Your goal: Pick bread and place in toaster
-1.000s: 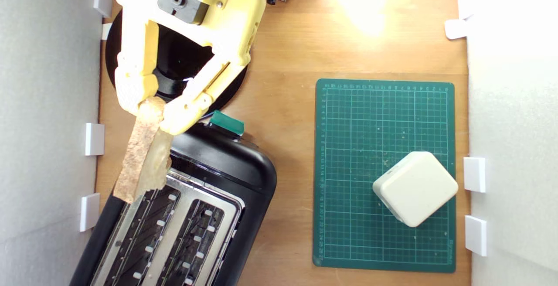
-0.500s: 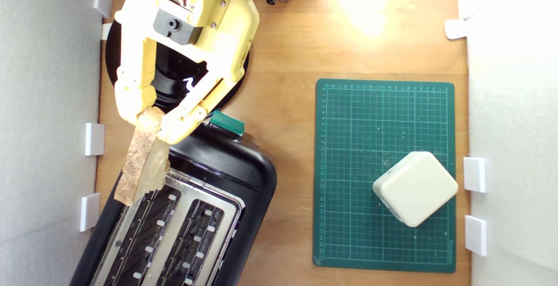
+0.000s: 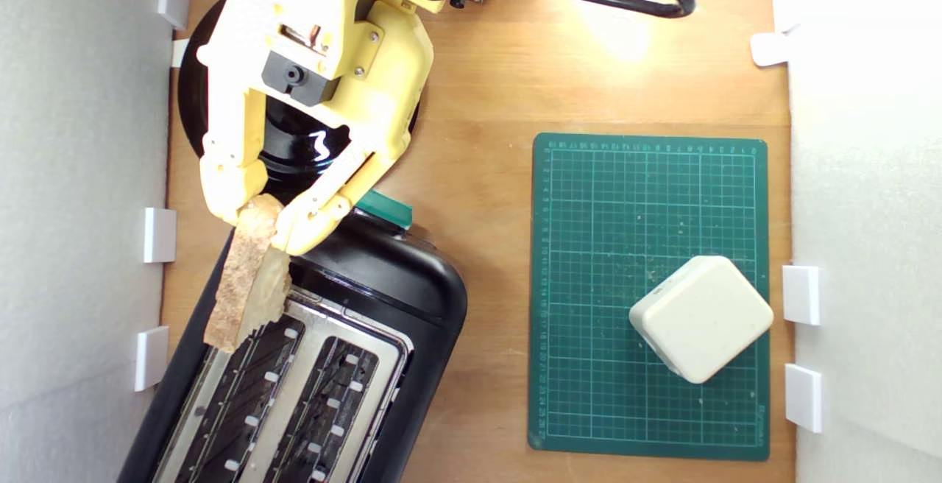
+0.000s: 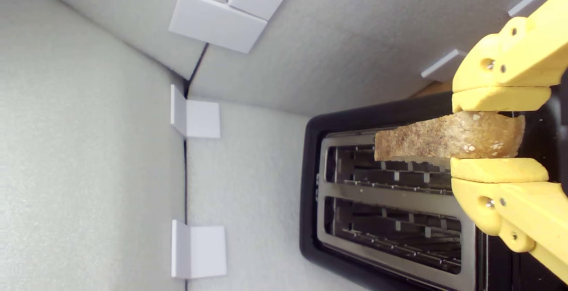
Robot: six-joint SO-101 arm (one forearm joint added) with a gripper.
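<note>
The yellow gripper (image 3: 266,219) is clenched on one end of the bread (image 3: 249,284), its two fingers pressing the slice from either side; the wrist view shows the same pinch (image 4: 497,135) with the crust of the bread (image 4: 443,140) facing the camera. In the exterior view the bread sticks out from the gripper toward 7 o'clock, held in the air over the toaster (image 3: 383,284), above the slot nearer the exterior view's left, and not yet in it. Both slots of the toaster (image 4: 399,193) look open. The green lever (image 3: 384,208) shows at the toaster's 12 o'clock end, just beside the gripper. A black plate (image 3: 294,144) lies under the arm. At 3 o'clock from the toaster, well apart, a green mat (image 3: 589,284) carries a cream block (image 3: 700,319).
</note>
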